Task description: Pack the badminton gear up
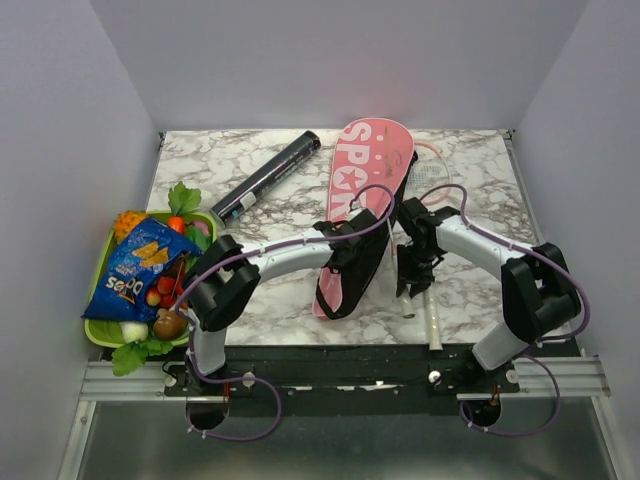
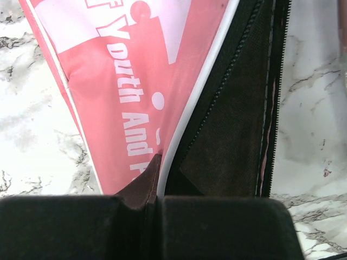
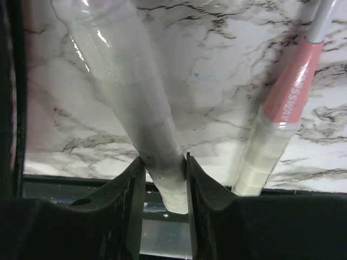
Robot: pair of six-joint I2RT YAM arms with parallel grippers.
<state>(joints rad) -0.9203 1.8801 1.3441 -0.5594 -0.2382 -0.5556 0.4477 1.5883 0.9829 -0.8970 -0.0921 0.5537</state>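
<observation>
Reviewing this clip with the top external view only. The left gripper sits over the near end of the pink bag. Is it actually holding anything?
Observer: Yes. The left wrist view shows the left gripper shut on a fold of the pink bag at its unzipped edge.
Operator: And the right gripper, next to the bag?
Observer: The right gripper has its fingers against both sides of a white racket handle.
Operator: Is that the only racket there?
Observer: No. A second racket handle lies beside it, not touching, on the side away from the bag.
</observation>
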